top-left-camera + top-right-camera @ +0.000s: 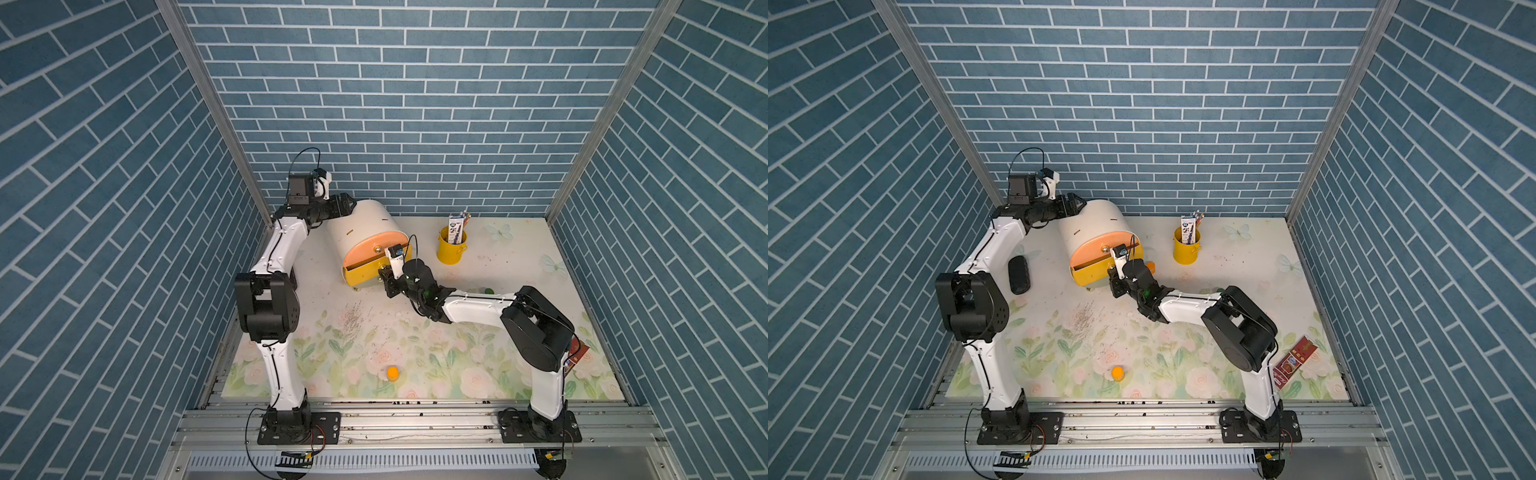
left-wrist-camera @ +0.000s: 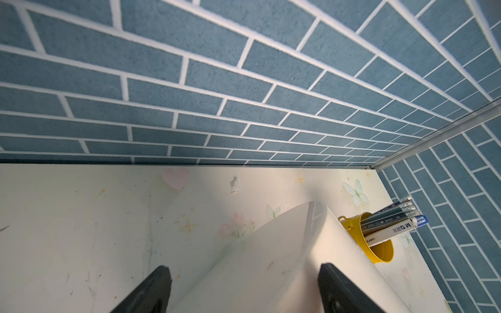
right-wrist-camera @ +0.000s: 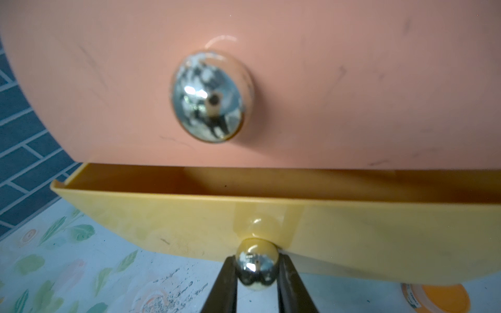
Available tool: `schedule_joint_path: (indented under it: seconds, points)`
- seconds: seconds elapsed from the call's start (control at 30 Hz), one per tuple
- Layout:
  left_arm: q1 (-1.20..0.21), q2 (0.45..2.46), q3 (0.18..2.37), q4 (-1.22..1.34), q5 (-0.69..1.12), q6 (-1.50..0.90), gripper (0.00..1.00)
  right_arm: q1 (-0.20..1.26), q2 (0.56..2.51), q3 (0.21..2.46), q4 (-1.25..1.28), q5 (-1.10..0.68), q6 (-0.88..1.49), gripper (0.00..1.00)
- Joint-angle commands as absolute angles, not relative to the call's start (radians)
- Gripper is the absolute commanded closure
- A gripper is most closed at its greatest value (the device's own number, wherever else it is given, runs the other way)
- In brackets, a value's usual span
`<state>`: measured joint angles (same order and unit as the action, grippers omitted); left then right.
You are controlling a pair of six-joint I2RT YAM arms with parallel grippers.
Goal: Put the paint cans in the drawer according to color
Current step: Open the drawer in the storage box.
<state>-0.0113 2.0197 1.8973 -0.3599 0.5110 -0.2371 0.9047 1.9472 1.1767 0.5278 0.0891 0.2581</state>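
The drawer cabinet [image 1: 361, 226] is cream and arch-topped, and stands at the back left of the table. Its yellow drawer [image 3: 162, 225] is pulled out a little below the shut peach front [image 3: 325, 94]. My right gripper [image 3: 257, 268] is shut on the yellow drawer's brass knob [image 3: 256, 261]; in a top view it sits at the drawer front [image 1: 384, 277]. My left gripper [image 2: 244, 271] is open, its fingers wide apart astride the cabinet's rear edge [image 1: 348, 204]. One orange-lidded paint can [image 1: 392, 372] stands near the front. Another orange-lidded can [image 3: 439, 296] sits beside the cabinet.
A yellow bucket [image 1: 451, 249] holding pencils and a box stands at the back right. A black oval object [image 1: 1019, 274] lies left of the cabinet. A red packet [image 1: 1293, 361] lies at the right edge. Blue brick walls close in three sides.
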Motion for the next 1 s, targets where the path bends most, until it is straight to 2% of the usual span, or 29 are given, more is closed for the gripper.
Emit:
schedule_joint_path:
  seconds: [0.0, 0.23, 0.97]
  points:
    - [-0.012, 1.916, 1.891, -0.378, 0.453, -0.201, 0.09, 0.919, 1.853, 1.110, 0.517, 0.097, 0.281, 0.78]
    - [-0.041, 1.802, 1.782, -0.289, 0.414, -0.205, 0.09, 0.934, 1.810, 1.071, 0.498, 0.106, 0.279, 0.78]
    - [-0.153, 1.757, 1.656, -0.250, 0.428, -0.179, 0.09, 0.980, 1.654, 0.903, 0.483, 0.153, 0.300, 0.79]
